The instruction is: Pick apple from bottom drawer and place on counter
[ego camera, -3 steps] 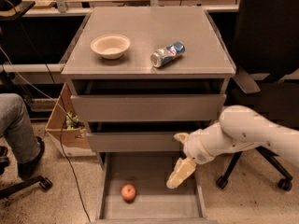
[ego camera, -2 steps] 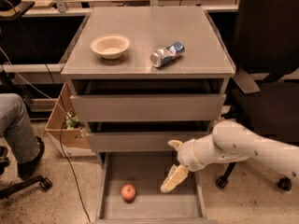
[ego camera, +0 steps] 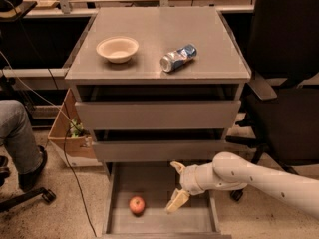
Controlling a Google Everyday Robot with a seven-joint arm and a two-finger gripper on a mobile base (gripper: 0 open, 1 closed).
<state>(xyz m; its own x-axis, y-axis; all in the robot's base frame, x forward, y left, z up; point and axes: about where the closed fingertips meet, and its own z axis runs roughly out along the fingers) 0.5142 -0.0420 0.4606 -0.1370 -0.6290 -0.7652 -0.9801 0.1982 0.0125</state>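
The apple (ego camera: 137, 204), small and red-orange, lies on the grey floor of the open bottom drawer (ego camera: 199, 222), left of centre. My gripper (ego camera: 177, 184) hangs over the drawer, to the right of the apple and apart from it. Its two cream fingers are spread, one up near the middle drawer front and one down near the drawer floor, with nothing between them. My white arm reaches in from the lower right. The counter (ego camera: 149, 29) is the grey top of the cabinet above.
On the counter stand a cream bowl (ego camera: 117, 49) and a crushed silver-blue can (ego camera: 178, 58). A black office chair (ego camera: 286, 83) is at the right. A seated person's leg (ego camera: 17, 133) and a cardboard box (ego camera: 70, 136) are at the left.
My gripper and arm have moved left over the bottom drawer, closer to the apple. The apple, bowl and can have not moved.
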